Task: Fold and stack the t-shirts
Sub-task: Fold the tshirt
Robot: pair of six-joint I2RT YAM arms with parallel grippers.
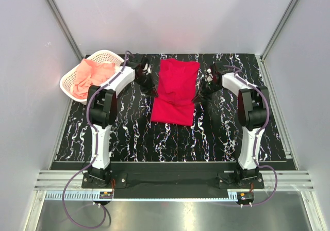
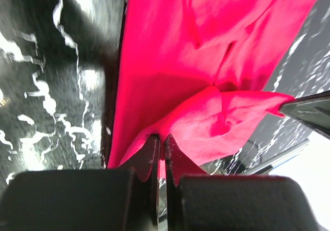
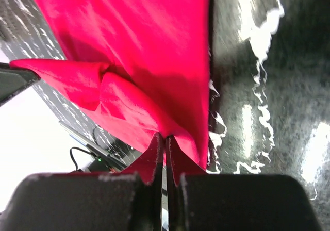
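mid-fold on red shirt, both grippers pinching it
left gripper [image 2: 161, 139] & right gripper [image 3: 165, 137] each clamped tight on a side edge of red shirt [image 1: 175, 89], mid-table [image 1: 129, 133], cloth bunched at the pinch. looks like fold step; next prob needs both carrying the held edges over evenly, then laying flat. far left: pink shirt [image 1: 88, 77] crumpled in basket [image 1: 67, 86], not yet folded.

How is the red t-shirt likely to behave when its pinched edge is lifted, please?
Probably floppy: the red t-shirt bunches into soft folds where the left gripper and right gripper pinch it. It would likely sag between them. It looks thin, so probably light.
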